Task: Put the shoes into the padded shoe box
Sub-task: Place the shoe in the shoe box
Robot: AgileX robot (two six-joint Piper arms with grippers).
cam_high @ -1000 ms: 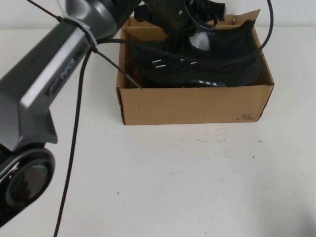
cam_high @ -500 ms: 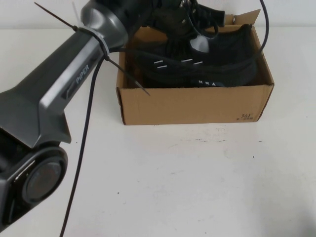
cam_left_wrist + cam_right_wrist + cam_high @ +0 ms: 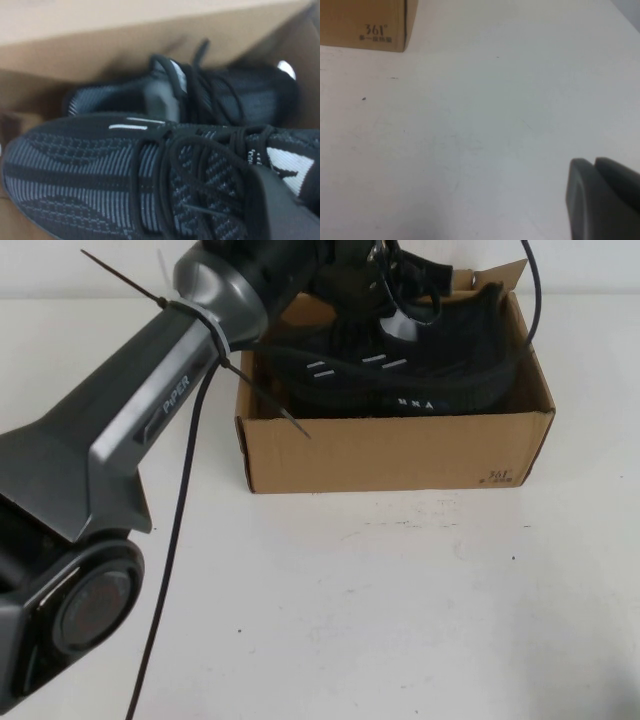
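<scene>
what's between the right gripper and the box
Only bare table, per the right wrist view: the right gripper hangs apart from the box. The left gripper is over the shoes.

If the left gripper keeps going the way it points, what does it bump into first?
Probably the shoe already in the box. The left gripper hangs over the box, its camera filled by the held shoe's laces. The right gripper waits over the bare table.

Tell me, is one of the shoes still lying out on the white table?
No, one black shoe sits inside the brown box and the left gripper holds the other, and the left wrist view shows them side by side.
</scene>
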